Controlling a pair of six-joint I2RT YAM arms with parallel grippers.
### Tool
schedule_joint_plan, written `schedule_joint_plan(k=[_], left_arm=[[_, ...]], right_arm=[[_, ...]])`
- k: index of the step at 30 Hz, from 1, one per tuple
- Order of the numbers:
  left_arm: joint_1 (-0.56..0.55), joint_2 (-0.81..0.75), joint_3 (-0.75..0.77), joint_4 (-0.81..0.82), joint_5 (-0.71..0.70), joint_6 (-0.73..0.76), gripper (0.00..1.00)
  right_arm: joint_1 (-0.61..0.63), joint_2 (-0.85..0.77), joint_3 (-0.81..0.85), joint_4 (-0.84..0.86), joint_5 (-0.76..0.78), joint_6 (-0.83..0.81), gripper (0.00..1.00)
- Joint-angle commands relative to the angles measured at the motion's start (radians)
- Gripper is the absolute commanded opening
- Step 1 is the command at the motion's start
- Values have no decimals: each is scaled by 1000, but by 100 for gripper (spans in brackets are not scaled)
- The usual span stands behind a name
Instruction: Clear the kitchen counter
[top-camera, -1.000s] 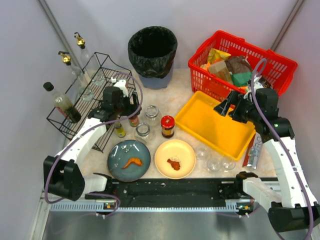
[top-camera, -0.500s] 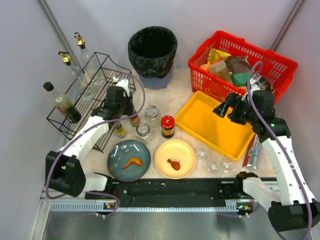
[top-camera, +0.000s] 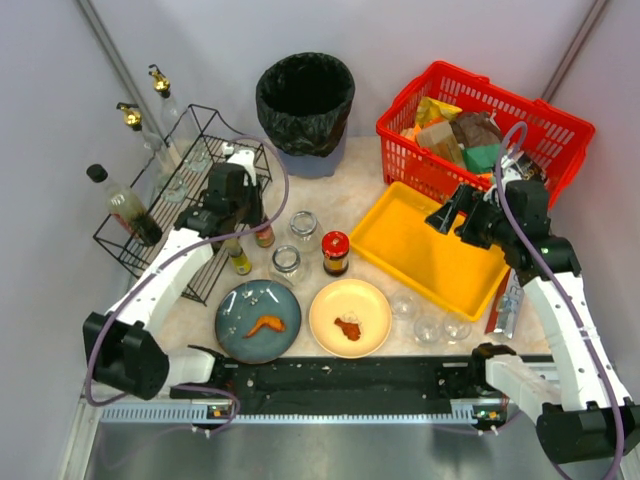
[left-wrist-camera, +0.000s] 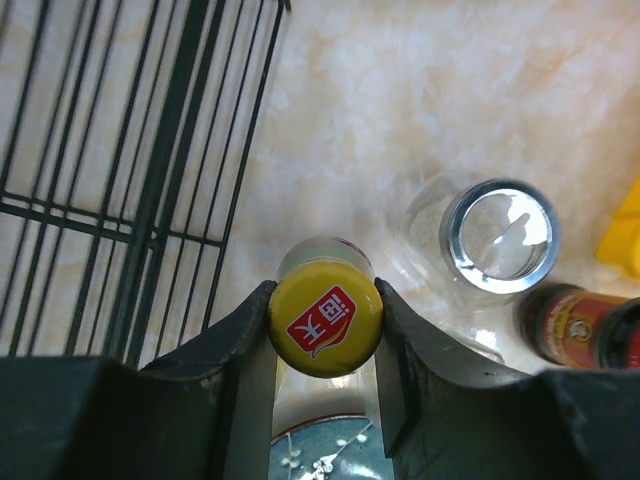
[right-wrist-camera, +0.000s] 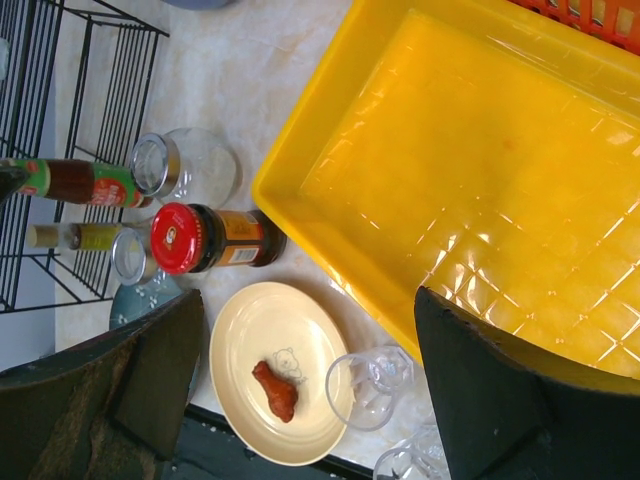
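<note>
Left side, change noted: a second back the left end effector (left-wrist-camera: 325, 300) stood spread at the bottle. Now it is pinching the yellow-capped sauce bottle (left-wrist-camera: 325, 325) by its cap, one finger (left-wrist-camera: 250, 340) flat on each side. In the overhead view the wrist has also drifted slightly toward 11 o'clock. I cannot tell if the bottle's base has left the tabletop (top-camera: 360, 190) yet.

What it means, as I read it: the first pick is secured and the carry can start. The wire rack (left-wrist-camera: 157, 190) sits just at the bottle's 9 o'clock and is my guess for the drop. The grip is on the cap only, so I'd lift slowly to avoid swing.

The tabletop is the pale marbled surface under everything, and it is far from cleared:
- small bottle (top-camera: 240, 263) just beside the rack
- glass jar (left-wrist-camera: 500, 235) at the held bottle's 2 o'clock
- red-lidded jar (top-camera: 335, 250)
- blue plate (top-camera: 235, 305) and cream plate (top-camera: 330, 305) at 6 o'clock, both with food scraps

Left arm pose: base at the near left, forearm running out toward 1 o'clock, wrist tipped so the fingers point down onto the cap.

Right arm pose: much as it was, elbow out at 3 o'clock, forearm reaching toward 11 o'clock. The right end effector (right-wrist-camera: 308, 300) is spread wide and holds nothing. It hangs over the far-right part of the yellow tray (top-camera: 430, 250).
</note>
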Motion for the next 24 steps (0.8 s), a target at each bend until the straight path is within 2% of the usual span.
schedule_joint_plan(k=[1,12,19,24], left_arm=[[-2,-138,129,126,-42,0,0],[3,-246,273,63,-252,60,0],[69,-255,335,-44,-455,-44,0],[138,-282,293,-90,-505,-141,0]], right_arm=[[-12,-26,-10,42,9,8,84],[-13,-29,-10,42,15,5,84],[-12,-17,-3,42,9,2,84],[-13,-9,1,42,10,1,84]])
